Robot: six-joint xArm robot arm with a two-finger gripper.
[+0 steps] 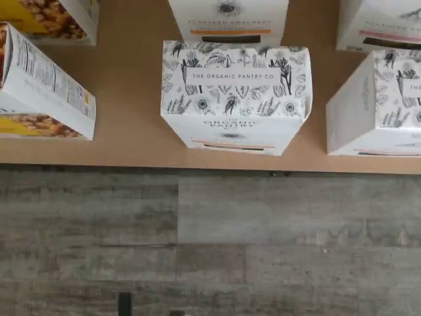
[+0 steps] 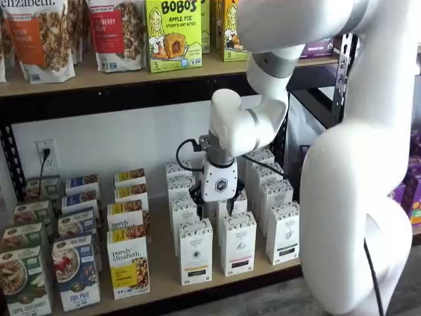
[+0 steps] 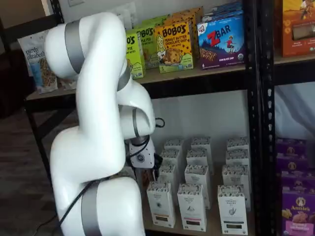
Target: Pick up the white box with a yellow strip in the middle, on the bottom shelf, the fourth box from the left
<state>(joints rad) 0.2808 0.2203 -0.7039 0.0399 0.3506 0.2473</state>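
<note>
Your gripper (image 2: 208, 203) has its jaws spread wide and empty. The black fingers only partly show under the white body in a shelf view, but nothing sits between them and every carton on the deck stands where it belongs. The gripper hangs in front of the shelf, over the floor, and is out in front of the front row of white cartons. Under the wrist camera you've got the white box (image 1: 233, 99) squarely in view, with its black-speckled folded top facing up and the thin yellow-orange strip just readable on its front face. It stands upright at the front edge of the bottom shelf (image 1: 131, 85), and in a shelf view it's the front carton (image 2: 195, 253) of that column. So, by my read, you're in the approach: not yet overhead, no contact, grasp not yet begun. Next you need to centre the fingers over that folded top, drop straight down so they straddle the narrow sides, then close. Watch the pink-strip carton (image 2: 238, 243) just beside it on the right, since there's little room for a finger between the two.
</note>
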